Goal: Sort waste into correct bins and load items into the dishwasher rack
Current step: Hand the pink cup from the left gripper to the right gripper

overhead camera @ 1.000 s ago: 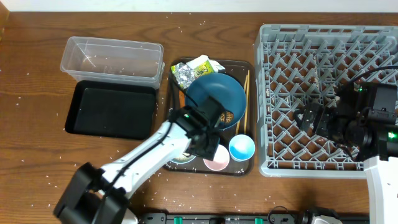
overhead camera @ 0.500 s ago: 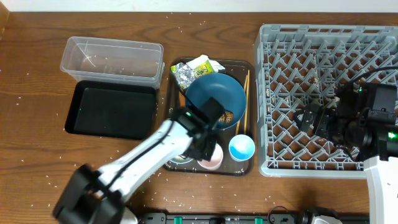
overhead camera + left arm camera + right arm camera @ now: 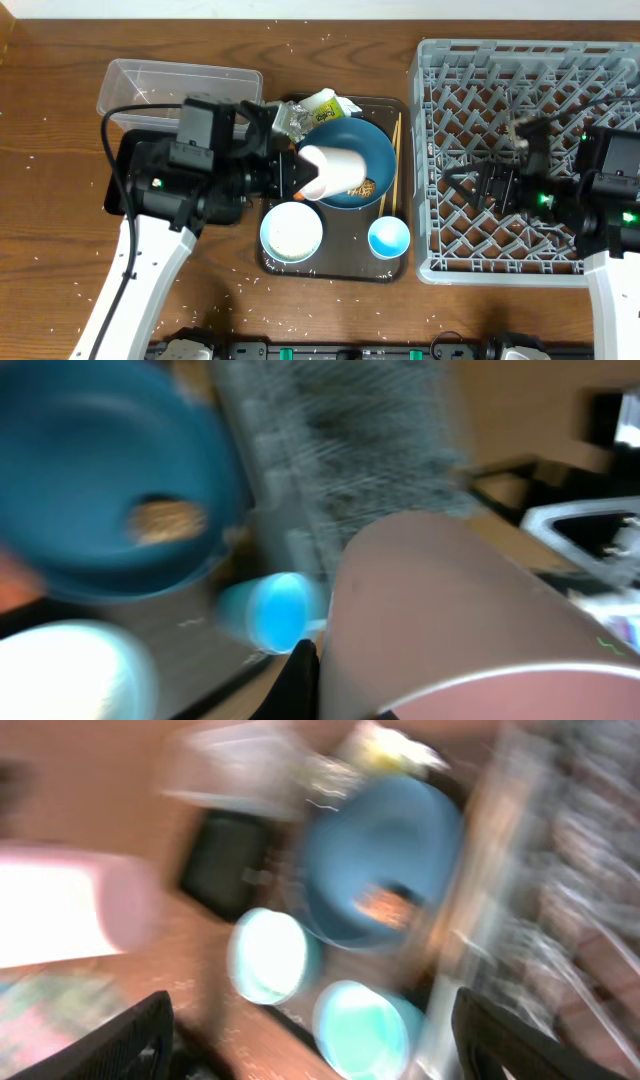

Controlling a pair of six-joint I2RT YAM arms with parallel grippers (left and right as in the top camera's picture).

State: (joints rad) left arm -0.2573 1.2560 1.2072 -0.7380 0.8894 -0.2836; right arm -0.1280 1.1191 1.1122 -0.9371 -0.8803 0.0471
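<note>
Aloft, pink cup (image 3: 335, 170) in left pincer (image 3: 303, 178), above blue dish (image 3: 375, 148)

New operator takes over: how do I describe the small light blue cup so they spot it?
Left of the big grey rack lies a dark brown tray. The cup stands in the tray's corner nearest the rack and the robot. It is small and sky blue, unlike the wider white bowl beside it and the big dark blue dish behind.

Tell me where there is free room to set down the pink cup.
Free: the rack's upper-left cells, and the table left of the tub. Crowded: the brown tray, with dish, bowl and blue cup.
</note>
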